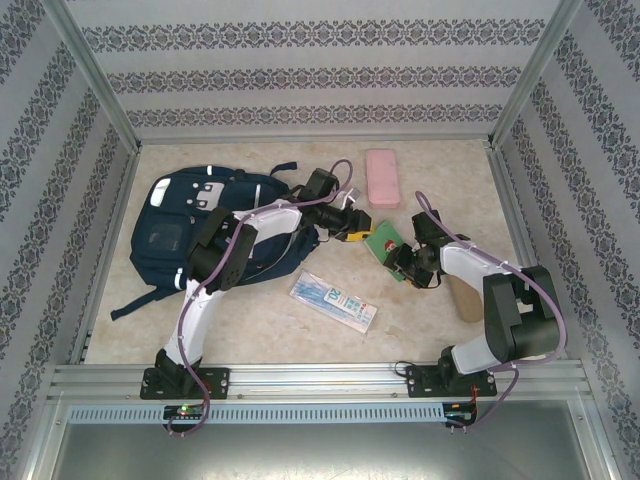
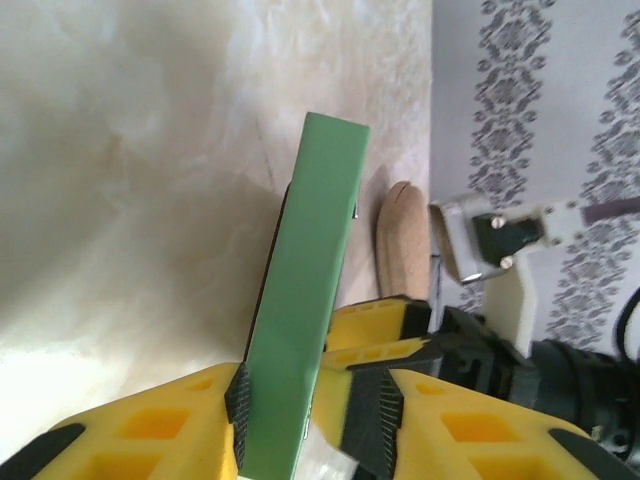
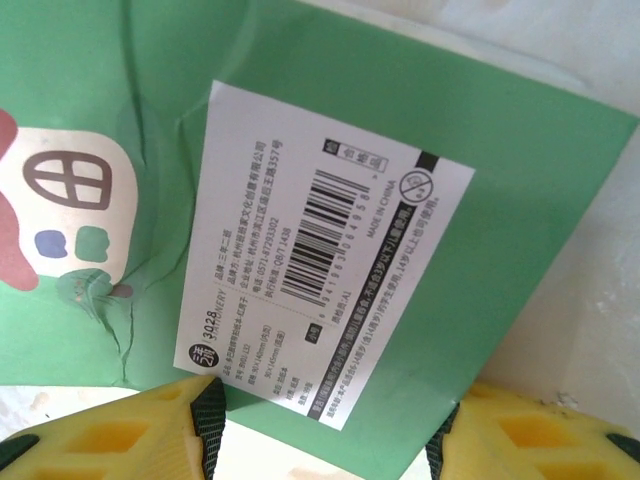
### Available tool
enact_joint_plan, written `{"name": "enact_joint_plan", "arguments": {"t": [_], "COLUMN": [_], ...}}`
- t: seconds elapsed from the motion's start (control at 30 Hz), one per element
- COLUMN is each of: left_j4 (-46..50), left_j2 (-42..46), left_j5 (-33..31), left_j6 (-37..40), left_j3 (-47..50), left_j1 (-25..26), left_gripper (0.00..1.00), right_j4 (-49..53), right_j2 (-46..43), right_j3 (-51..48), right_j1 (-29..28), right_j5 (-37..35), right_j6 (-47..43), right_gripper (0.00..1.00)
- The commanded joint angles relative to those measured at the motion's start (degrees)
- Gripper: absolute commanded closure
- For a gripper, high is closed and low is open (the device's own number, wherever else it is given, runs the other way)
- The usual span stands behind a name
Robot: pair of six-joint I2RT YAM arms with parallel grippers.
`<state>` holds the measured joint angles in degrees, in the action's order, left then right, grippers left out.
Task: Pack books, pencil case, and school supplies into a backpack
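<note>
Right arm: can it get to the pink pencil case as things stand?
Probably not yet: the right gripper is at the green book, which the left gripper has between its open fingers. The pencil case lies uncovered beyond, so the way looks free afterwards.

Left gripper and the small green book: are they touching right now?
Touching. The left wrist view shows the green book edge-on, between the open fingers of the left gripper, with only the left black pad against the cover.
</note>
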<state>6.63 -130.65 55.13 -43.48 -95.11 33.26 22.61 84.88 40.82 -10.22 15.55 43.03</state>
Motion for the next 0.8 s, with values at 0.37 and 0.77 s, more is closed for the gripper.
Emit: {"name": "enact_joint_plan", "arguments": {"t": [0.37, 0.77], "left_j4": [26.6, 31.3], "left_j2": [3.3, 1.4], "left_j5": [-16.1, -24.9], "left_j6": [15.2, 14.1], "left_j3": [-3.2, -5.5], "left_j1": [4.3, 4.4], "left_gripper": [0.54, 0.50], "right_j4": [1.5, 3.3], "right_j2": [-0.6, 3.6], "right_j3": [5.0, 8.3], "right_j1": [0.5, 1.5], "right_j5": [-5.8, -9.5], "right_j6": [-7.6, -10.9], "right_gripper": [0.41, 0.41]}}
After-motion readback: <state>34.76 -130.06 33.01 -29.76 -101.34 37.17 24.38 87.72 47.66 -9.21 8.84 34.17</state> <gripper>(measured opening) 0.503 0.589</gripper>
